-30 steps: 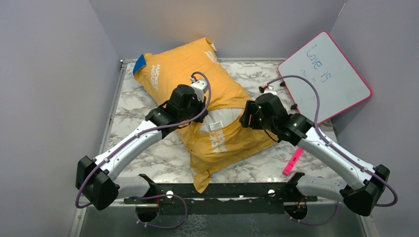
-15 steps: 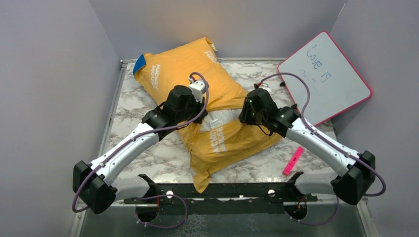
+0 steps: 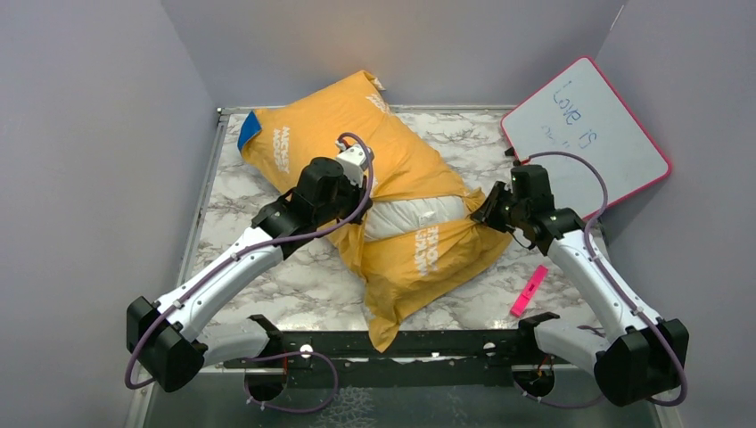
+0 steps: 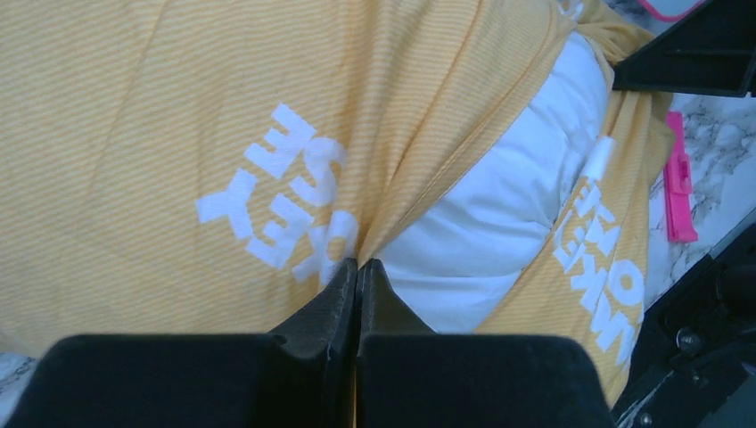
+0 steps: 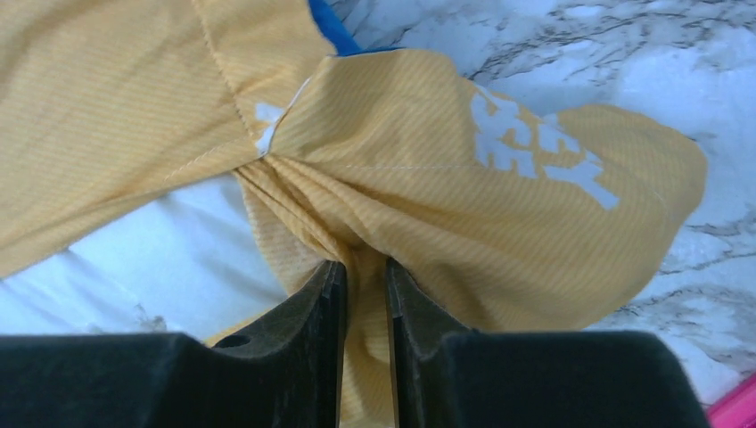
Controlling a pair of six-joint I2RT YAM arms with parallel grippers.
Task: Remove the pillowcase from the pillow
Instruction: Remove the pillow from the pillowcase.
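The orange-yellow pillowcase with white lettering lies diagonally across the table, a blue corner showing at the far left. A slit across its middle exposes the white pillow. My left gripper is at the slit's left end. In the left wrist view it is shut on the pillowcase edge beside the pillow. My right gripper is at the slit's right end. In the right wrist view it is shut on a bunched fold of pillowcase, the pillow to its left.
A pink-edged whiteboard leans against the right wall at the back. A pink marker lies on the marble tabletop near the right arm. Grey walls close in three sides, and a black rail runs along the near edge.
My right gripper closed on the pillowcase and moved right, stretching the slit wider so more white pillow shows. The left gripper stayed shut on its edge.
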